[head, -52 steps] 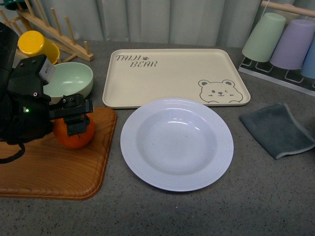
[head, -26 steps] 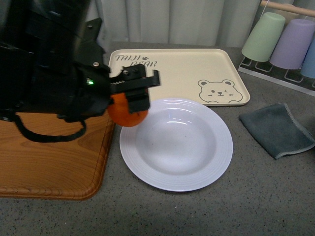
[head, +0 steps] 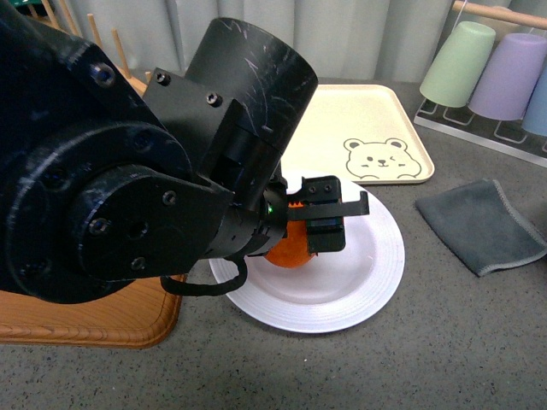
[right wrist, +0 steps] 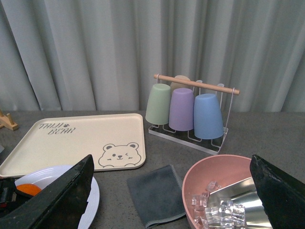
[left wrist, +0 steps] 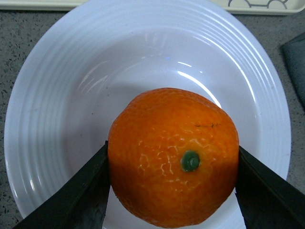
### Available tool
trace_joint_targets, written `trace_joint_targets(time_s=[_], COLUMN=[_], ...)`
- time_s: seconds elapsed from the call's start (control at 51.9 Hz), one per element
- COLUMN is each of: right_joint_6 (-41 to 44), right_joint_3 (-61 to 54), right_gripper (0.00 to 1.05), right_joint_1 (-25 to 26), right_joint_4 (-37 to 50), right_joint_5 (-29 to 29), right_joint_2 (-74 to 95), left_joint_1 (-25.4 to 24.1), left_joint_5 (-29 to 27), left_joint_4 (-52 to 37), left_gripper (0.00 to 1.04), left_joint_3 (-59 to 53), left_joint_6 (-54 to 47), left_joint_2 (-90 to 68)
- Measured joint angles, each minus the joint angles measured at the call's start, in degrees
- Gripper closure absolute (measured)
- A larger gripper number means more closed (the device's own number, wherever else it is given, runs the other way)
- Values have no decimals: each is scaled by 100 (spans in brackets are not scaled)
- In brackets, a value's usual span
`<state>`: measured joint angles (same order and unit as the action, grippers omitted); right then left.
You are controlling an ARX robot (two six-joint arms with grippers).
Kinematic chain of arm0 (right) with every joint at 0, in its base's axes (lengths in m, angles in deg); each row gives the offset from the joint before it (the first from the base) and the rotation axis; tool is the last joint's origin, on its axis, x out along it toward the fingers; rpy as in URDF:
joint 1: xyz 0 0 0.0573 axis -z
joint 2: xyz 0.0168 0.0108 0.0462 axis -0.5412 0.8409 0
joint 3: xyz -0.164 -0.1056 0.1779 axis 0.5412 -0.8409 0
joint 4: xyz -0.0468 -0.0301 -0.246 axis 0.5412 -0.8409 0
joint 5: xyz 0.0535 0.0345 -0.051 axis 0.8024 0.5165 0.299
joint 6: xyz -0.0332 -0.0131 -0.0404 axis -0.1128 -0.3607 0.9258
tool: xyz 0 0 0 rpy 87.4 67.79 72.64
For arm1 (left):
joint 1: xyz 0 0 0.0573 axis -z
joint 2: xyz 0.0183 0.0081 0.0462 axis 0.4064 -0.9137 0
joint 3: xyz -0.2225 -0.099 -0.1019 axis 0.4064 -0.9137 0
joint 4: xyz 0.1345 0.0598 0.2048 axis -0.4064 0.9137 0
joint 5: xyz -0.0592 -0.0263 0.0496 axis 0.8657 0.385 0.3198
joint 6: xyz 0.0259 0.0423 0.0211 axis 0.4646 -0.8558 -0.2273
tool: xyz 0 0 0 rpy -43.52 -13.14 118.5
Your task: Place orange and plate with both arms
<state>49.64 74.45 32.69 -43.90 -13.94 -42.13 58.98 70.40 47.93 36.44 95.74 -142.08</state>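
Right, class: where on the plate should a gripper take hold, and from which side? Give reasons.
Probably pinch the broad ridged rim of the plate on its edge toward the grey cloth, coming from the robot's right. The plate is too wide to span, that edge has bare table beside it, and the left gripper holding the orange blocks the other side.

We see a kitchen-like setting: a speckled grey surface (head: 444,359) carries a rack of upturned pastel cups (right wrist: 183,110), a bear-printed serving tray (right wrist: 71,143), a grey dishcloth (right wrist: 157,193) and a pink bowl (right wrist: 214,164) holding ice cubes, with a grey curtain (right wrist: 95,47) hanging behind.
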Motion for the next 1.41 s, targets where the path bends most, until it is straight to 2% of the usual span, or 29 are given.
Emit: trace_joint_targets(time_s=[0.27,0.463,0.617,0.829,1.08,1.408], right_joint_6=[0,0,0,0,0,0], right_joint_3=[0,0,0,0,0,0], right_gripper=[9,9,9,9,9,9], right_joint_1=[0,0,0,0,0,0], right_joint_4=[0,0,0,0,0,0], right_joint_5=[2,2,2,2,0,0], right_joint_2=[0,0,0,0,0,0], left_joint_1=[33,31,-20,-356,-1014,-1073], left_joint_5=[-28,-129,-221,-815,-1237,-1237], left_joint_4=[44,153,155,164,372,374], left_gripper=[39,5,6,6,6,6], left_joint_3=[127,155,120,-304,-1698,-1803], left_joint_6=[57,168,210,260,323,319], left_joint_2=[-168,-177,55,1237,3025,3134])
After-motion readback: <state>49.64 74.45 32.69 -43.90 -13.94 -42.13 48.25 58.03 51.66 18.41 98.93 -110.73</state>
